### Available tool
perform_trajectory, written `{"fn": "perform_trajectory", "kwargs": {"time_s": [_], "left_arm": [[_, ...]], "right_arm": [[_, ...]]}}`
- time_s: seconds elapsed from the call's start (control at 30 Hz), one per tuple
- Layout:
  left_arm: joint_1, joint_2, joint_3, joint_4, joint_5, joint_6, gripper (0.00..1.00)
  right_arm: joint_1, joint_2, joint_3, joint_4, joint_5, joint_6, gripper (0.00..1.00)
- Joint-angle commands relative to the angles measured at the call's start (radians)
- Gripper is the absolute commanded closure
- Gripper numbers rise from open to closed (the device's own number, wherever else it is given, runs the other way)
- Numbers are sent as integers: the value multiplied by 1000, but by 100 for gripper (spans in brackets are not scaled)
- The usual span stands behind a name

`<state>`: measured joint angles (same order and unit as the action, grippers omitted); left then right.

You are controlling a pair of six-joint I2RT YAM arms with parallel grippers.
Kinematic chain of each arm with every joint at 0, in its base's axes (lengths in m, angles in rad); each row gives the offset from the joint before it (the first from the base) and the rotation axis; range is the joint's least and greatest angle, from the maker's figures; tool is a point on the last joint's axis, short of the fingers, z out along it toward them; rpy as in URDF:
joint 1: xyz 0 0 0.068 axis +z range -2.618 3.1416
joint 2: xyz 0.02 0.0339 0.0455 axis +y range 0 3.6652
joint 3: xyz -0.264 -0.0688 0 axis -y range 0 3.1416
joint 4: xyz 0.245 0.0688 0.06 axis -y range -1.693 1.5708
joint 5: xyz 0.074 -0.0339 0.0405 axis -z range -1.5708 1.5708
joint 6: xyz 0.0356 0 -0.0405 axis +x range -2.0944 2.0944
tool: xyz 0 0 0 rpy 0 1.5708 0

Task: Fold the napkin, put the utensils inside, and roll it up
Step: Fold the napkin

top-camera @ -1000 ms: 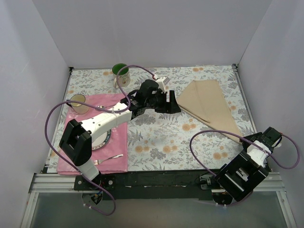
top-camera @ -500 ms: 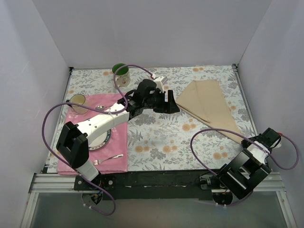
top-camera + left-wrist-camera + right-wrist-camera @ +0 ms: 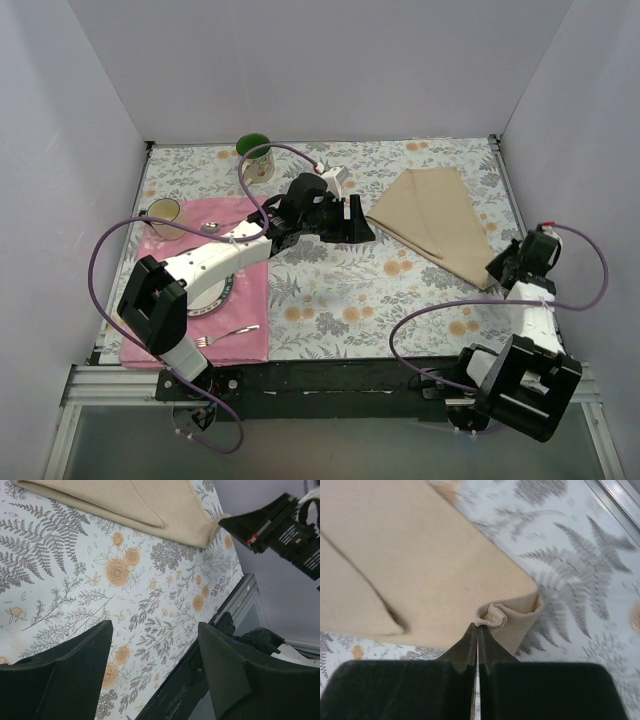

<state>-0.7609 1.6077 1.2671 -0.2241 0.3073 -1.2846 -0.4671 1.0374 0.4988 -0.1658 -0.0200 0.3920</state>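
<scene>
On the 9 o'clock side of the tabletop I see the pink placemat (image 3: 250,300). A glass (image 3: 163,215) stands at its far corner, a plate (image 3: 222,290) lies half under my left arm, and the fork (image 3: 228,333) lies on the mat's near edge, at about 7 o'clock. A green mug (image 3: 255,155) stands off the mat on the floral tablecloth (image 3: 330,290), at about 11 o'clock.

My left tool (image 3: 154,630) hangs near the middle of the tabletop, a little toward 12 o'clock. It points toward 3 o'clock with its fingers spread wide and nothing between them. Its wrist view shows only tablecloth in the gap.

The napkin (image 3: 435,215) lies flat at about 2 o'clock, folded into a long triangle. Its broad end is at the far side and its narrow corner runs toward 4 o'clock.

My right tool (image 3: 477,630) sits at that narrow corner with its fingers pressed together. At their very tips they pinch a small bunched fold of the napkin, so the corner curls up off the tablecloth.
</scene>
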Motion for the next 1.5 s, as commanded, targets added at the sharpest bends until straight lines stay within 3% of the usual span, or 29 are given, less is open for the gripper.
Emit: {"fn": "perform_trajectory", "kwargs": {"time_s": [0.0, 0.2, 0.5, 1.47], "left_arm": [[8, -68, -44, 49, -10, -30, 32], [9, -92, -78, 103, 0, -71, 32], [14, -89, -86, 91, -4, -58, 32], [23, -74, -97, 95, 6, -68, 32]], "right_arm": [[200, 94, 199, 72, 43, -163, 99], [392, 260, 378, 80, 42, -327, 99], [556, 466, 578, 12, -69, -469, 99], [728, 779, 820, -61, -167, -565, 99]]}}
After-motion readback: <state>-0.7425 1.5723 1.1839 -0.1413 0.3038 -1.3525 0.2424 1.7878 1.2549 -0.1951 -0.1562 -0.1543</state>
